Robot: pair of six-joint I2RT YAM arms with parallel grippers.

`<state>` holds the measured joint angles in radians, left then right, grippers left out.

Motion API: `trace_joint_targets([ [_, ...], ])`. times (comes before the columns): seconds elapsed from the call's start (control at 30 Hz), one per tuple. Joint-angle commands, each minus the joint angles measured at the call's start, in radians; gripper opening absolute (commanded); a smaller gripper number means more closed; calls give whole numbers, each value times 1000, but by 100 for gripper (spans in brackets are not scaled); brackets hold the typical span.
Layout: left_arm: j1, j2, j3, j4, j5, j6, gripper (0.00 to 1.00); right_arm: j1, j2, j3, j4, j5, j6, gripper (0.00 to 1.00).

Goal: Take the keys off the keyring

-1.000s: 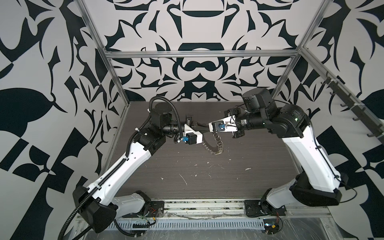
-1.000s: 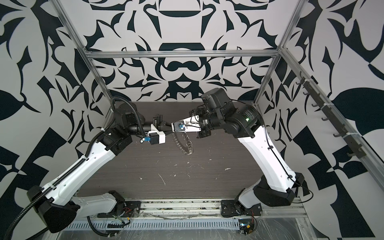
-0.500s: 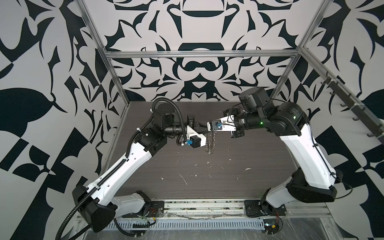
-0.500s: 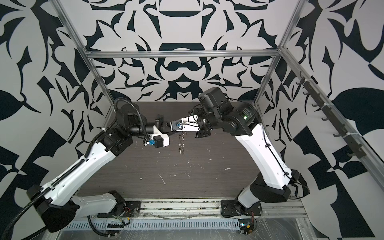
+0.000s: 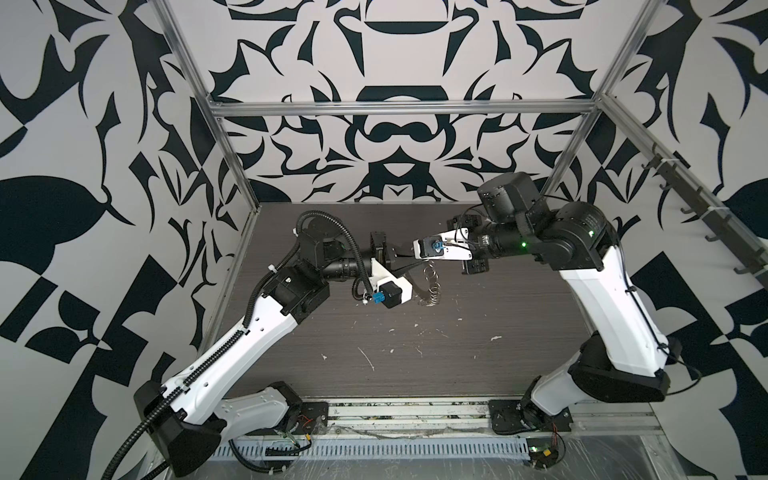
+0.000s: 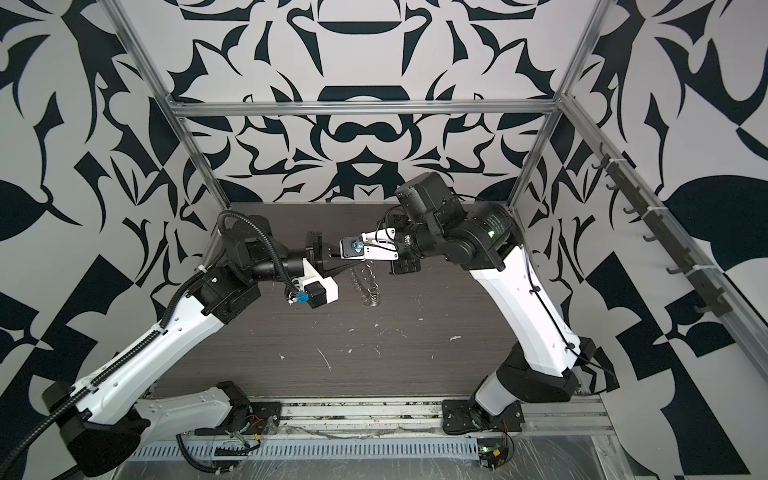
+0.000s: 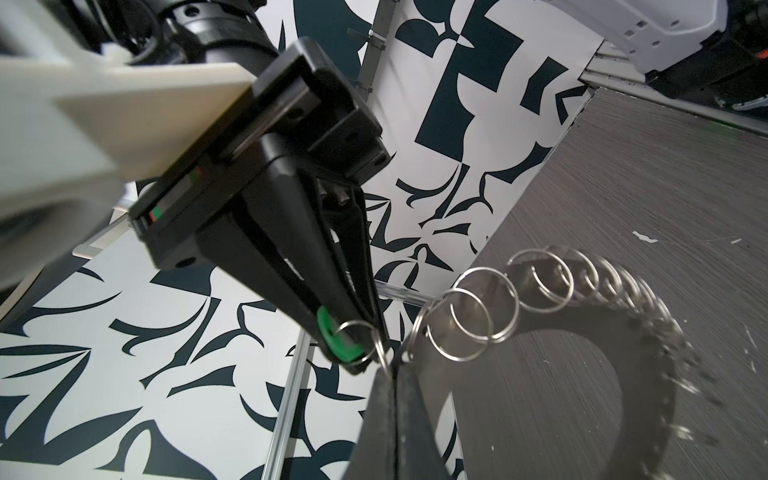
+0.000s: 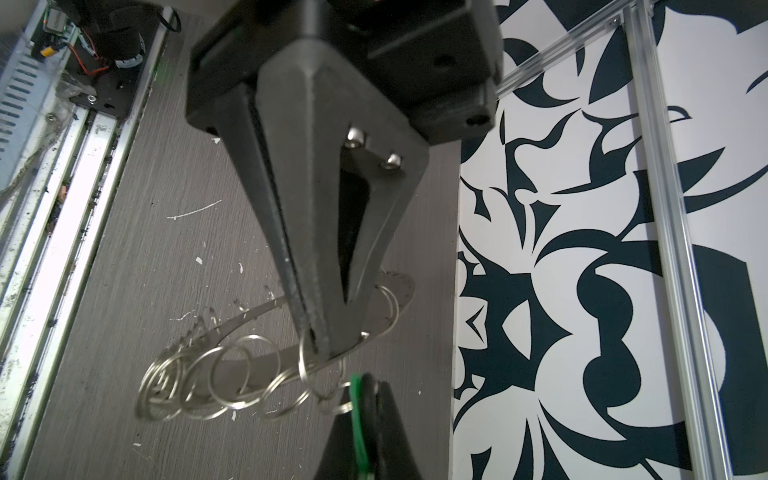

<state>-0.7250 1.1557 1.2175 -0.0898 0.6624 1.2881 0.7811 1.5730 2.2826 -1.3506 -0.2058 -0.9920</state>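
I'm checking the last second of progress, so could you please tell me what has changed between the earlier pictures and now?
The keyring swung a little but still hangs at a slant, and the left wrist turned slightly. Nothing was taken hold of or let go: the right gripper stays shut on the green-tagged key, and the left gripper stays shut on the keyring's rim.

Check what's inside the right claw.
The key: only its green tag's end shows, pinched in the shut right claw, a small loop hooked through it. The claw covers the rest; no blade is visible.
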Motion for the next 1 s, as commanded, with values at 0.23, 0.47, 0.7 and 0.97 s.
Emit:
trace_joint_targets([
  [0.23, -45, 59, 39, -178, 93, -17, 0, -4, 19, 96, 215, -7, 52, 0],
  [0.47, -42, 85, 62, -151, 64, -107, 0, 14, -7, 66, 208, 29, 19, 0],
  [0.7, -22, 90, 55, -74, 59, -184, 0, 13, -58, 3, 205, 64, -18, 0],
  [0.97, -19, 111, 68, -106, 106, -110, 0, 13, -40, 35, 209, 62, 3, 0],
])
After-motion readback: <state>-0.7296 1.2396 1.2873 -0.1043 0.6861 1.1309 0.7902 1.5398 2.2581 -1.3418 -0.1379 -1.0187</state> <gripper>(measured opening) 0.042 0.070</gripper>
